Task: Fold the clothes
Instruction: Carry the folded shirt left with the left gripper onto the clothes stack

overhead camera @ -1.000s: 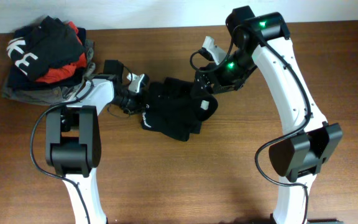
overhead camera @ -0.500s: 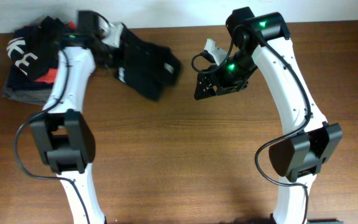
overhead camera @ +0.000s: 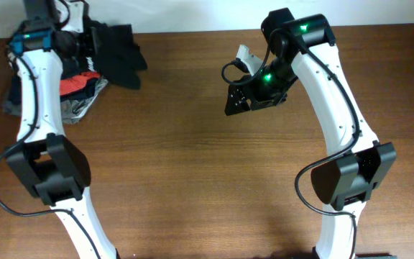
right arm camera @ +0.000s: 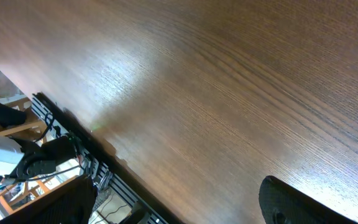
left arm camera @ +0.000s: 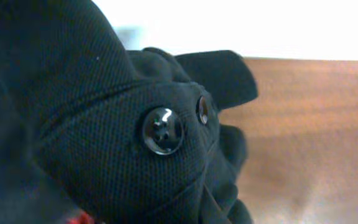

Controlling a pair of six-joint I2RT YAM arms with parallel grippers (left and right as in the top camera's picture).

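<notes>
Left gripper (overhead camera: 79,39): clenched on bunched black fabric at the far-left corner of the table (overhead camera: 214,180), as I watched from overhead.
Black top (overhead camera: 113,50): gathered in a dark bundle at that gripper, held up beside and partly over the stacked garments (overhead camera: 77,86); its buttons (left arm camera: 162,130) filled my left wrist view.
Right gripper (overhead camera: 234,98): jaws spread wide, grasping nothing, above bare wood.

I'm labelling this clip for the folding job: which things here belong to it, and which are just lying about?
Part of the job:
- black top, bunched, held by the left gripper at the far left
- right gripper, open and empty above the table

Just lying about:
- pile of red and grey garments beneath the left arm
</notes>
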